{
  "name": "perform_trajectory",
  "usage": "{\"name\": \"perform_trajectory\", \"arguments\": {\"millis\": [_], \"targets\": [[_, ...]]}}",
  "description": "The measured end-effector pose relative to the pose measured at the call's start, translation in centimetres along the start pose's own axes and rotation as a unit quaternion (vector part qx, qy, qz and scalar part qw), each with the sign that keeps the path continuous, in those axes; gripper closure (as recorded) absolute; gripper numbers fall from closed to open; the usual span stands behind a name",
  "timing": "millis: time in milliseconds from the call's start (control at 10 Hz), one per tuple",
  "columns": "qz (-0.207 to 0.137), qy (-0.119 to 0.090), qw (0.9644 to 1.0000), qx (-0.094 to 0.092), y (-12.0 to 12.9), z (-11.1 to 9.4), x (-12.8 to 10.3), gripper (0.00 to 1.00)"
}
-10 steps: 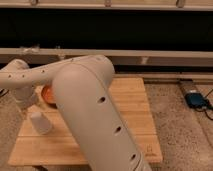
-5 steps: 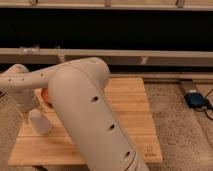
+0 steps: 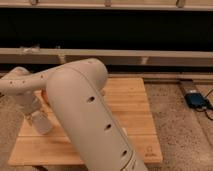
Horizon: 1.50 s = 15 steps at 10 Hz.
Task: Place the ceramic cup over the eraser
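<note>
The white ceramic cup (image 3: 41,123) stands on the left part of the wooden board (image 3: 131,111). My gripper (image 3: 31,109) is at the far left end of the arm, right above and against the cup's top. The big white arm (image 3: 85,115) crosses the board in front of the camera and hides much of it. The eraser does not show. A sliver of something orange (image 3: 44,96) shows behind the arm, just above the cup.
The board lies on a speckled floor (image 3: 180,135). A blue device (image 3: 196,100) with a cable lies on the floor at the right. A long pale rail (image 3: 150,54) and a dark wall run along the back.
The arm has moved slightly lower, bringing the gripper down onto the cup. It now covers most of the orange thing. The cup has hardly moved.
</note>
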Motion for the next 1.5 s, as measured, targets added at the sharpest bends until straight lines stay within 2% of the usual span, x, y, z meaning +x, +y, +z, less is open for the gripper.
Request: {"name": "perform_trajectory", "arguments": {"millis": [100,400,600,700,900,1100,1400,1500], "targets": [[0.005,-0.004,1.0,-0.004,-0.2,0.2,0.0,0.72],[0.007,-0.018,0.9997,-0.012,-0.8,-0.4,0.2,0.98],[0.001,-0.029,0.9993,-0.023,-0.9,-2.7,0.8,1.0],[-0.004,-0.04,0.9988,-0.029,-0.9,-4.5,1.4,1.0],[-0.017,-0.062,0.9974,-0.034,-1.3,-8.6,3.0,1.0],[-0.023,-0.077,0.9962,-0.033,-2.9,-11.6,5.8,1.0],[-0.015,-0.094,0.9952,-0.024,-6.5,-14.6,9.8,1.0],[-0.012,-0.096,0.9951,-0.022,-7.1,-14.9,10.2,1.0]]}}
